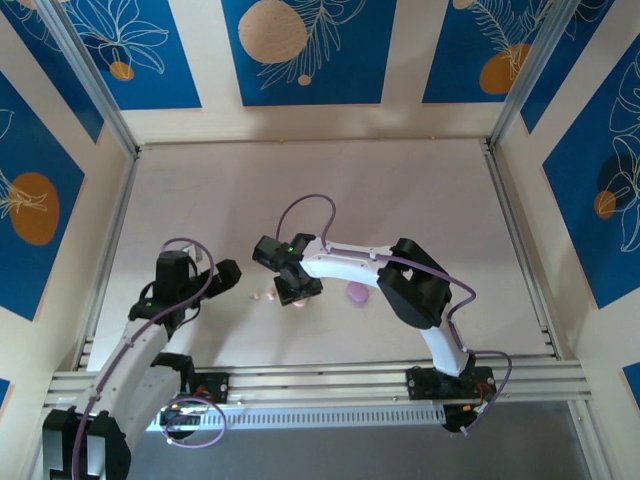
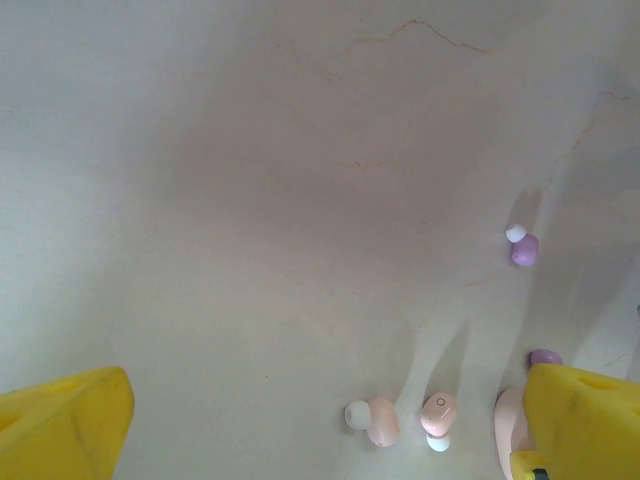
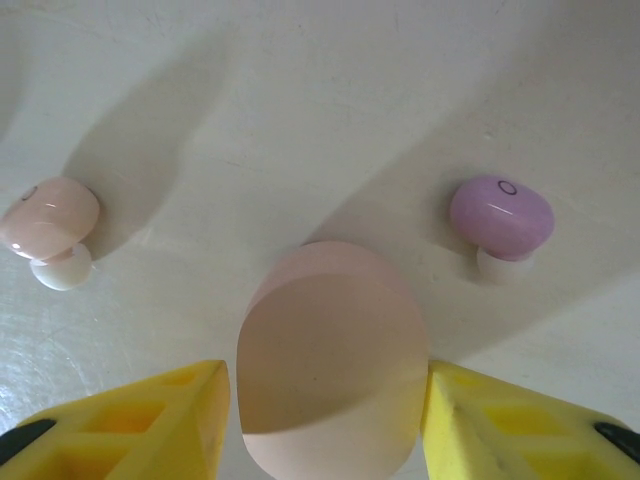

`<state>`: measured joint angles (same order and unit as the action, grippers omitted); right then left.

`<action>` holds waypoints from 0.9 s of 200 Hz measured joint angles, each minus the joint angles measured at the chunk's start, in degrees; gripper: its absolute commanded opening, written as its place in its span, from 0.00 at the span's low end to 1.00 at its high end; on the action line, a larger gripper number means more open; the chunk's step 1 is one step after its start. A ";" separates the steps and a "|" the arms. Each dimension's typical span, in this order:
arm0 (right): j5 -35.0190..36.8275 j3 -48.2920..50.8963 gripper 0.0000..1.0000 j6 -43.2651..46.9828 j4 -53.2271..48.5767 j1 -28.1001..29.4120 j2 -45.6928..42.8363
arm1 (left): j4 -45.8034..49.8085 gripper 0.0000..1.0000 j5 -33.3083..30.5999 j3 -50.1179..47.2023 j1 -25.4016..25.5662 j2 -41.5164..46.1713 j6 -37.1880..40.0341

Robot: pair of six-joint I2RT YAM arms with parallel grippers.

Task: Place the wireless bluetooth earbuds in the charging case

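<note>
On the table [image 2: 250, 150] all four buds lie loose, so I judge the task as hardly begun: no bud sits in a case yet. From the left wrist I see one pink bud [image 2: 380, 420] and another pink bud [image 2: 438, 415] side by side near the bottom edge. One purple bud [image 2: 523, 247] is further out, and a second purple bud [image 2: 545, 357] is half hidden behind a finger. The left gripper [image 2: 327, 385] hangs above them with fingers spread wide and holds nothing. The right gripper [image 3: 325, 375] has its fingers on both sides of the pink case [image 3: 330, 330], very close against it; whether they already pinch it, I cannot tell. This case looks closed to me. The purple case [image 1: 357, 292] lies apart, near the right arm. Left to do, I think: open a case, then seat every bud.
</note>
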<state>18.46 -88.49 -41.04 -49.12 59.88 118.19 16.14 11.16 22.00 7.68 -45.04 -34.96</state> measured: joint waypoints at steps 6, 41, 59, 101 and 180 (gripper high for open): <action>-0.02 0.00 0.51 0.00 0.04 0.00 0.00 | 0.00 1.00 0.00 0.00 0.00 0.00 0.00; -0.07 0.11 0.48 0.20 0.24 0.00 0.00 | 0.00 1.00 0.02 0.00 0.00 0.00 0.00; -0.26 0.13 0.43 0.17 0.26 -0.11 -0.02 | 0.00 1.00 0.04 0.00 0.00 0.00 0.00; -0.48 0.50 0.35 0.17 0.46 -0.26 -0.59 | -0.02 1.00 1.03 0.00 0.00 -0.02 0.02; -10.08 11.50 0.30 1.31 9.01 -5.22 -15.56 | -3.28 0.64 12.66 0.00 3.48 0.35 -4.76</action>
<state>8.38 -76.99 -39.72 -40.12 54.65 102.63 12.86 23.81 22.00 11.16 -44.69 -39.72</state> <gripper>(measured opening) 0.365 0.645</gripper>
